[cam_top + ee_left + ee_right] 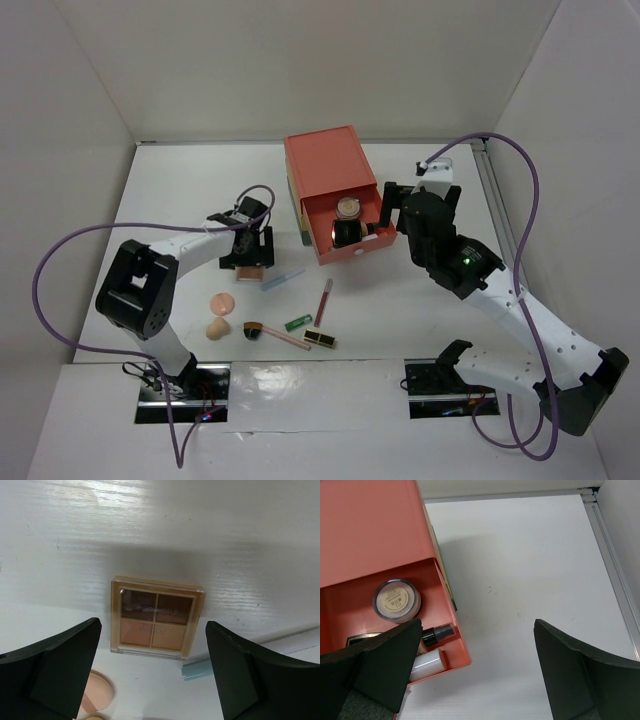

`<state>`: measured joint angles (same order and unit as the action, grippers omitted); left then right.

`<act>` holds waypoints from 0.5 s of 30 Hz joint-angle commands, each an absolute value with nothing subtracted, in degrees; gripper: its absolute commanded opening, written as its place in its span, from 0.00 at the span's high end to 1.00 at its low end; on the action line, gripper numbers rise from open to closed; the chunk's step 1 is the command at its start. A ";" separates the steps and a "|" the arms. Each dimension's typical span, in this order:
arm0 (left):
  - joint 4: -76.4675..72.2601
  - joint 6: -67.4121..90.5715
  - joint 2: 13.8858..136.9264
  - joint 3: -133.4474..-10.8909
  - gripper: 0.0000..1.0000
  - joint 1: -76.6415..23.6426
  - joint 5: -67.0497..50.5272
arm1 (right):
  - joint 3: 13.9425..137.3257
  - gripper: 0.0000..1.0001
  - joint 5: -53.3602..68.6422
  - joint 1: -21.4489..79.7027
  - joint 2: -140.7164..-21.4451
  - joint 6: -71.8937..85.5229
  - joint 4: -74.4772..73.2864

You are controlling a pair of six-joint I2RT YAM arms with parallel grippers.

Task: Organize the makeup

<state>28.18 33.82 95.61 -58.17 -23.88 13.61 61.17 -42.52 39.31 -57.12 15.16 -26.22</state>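
Palette [156,617], four pans in a tan frame, lies flat on the tabletop [150,525] directly under the left pincer [155,672]. Its jaws stand fully apart and hold nothing, with one finger on either side of the palette, neither touching it. Blue pencil [199,669] is just beside the palette's near corner; peach puff [96,692] is near the opposite finger. Other loose makeup sits nearer the arm bases: red gloss stick [323,300], brush [277,336]. Right pincer [477,675] is also wide open and empty, hanging over the outer edge of the open orange drawer [457,650], which holds a jar [396,600] and small bottles.

Risks, judged:
- The palette is low and flat, so closing fingers may ride over its edges or skid it along the smooth surface.
- The finger nearest the pencil may catch and roll it.
- If the descent is too shallow, the pads close on air.
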 commanded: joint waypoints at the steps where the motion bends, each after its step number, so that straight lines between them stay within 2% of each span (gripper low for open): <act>1: 28.22 31.21 96.50 -58.45 0.00 -23.38 13.36 | 61.17 0.00 -43.86 38.94 -57.04 14.68 -23.82; 7: 27.60 31.20 99.93 -57.83 0.03 -23.38 12.74 | 61.17 0.00 -43.86 38.94 -57.04 14.68 -23.29; 11: 27.60 31.73 100.63 -57.13 0.24 -23.38 12.74 | 60.64 0.00 -43.86 38.94 -55.90 14.68 -22.24; 12: 28.21 32.25 100.63 -57.13 0.39 -23.38 12.74 | 60.64 0.00 -43.86 38.94 -55.90 14.68 -22.24; 15: 30.57 32.86 98.36 -59.58 0.58 -23.38 13.97 | 60.12 0.00 -43.86 38.94 -55.90 14.16 -21.62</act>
<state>26.57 32.97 98.24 -58.50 -23.53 12.80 60.64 -42.72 39.31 -57.01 15.07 -25.12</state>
